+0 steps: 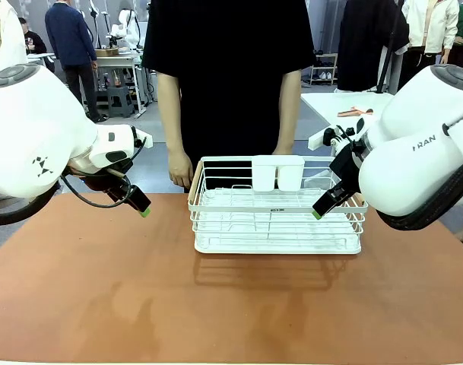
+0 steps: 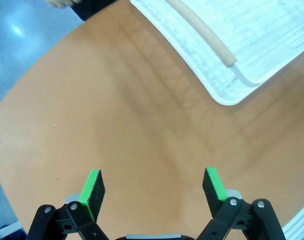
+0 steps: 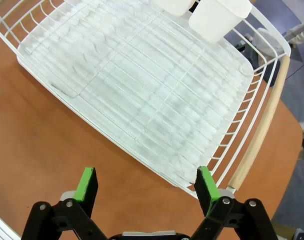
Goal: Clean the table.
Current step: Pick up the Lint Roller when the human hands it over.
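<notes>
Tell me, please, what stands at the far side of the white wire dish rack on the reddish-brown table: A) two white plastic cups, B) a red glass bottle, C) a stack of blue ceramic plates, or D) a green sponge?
A: two white plastic cups stand side by side against the far wall of the white wire rack, nearest the person; the rest of the rack is bare wire.
</notes>
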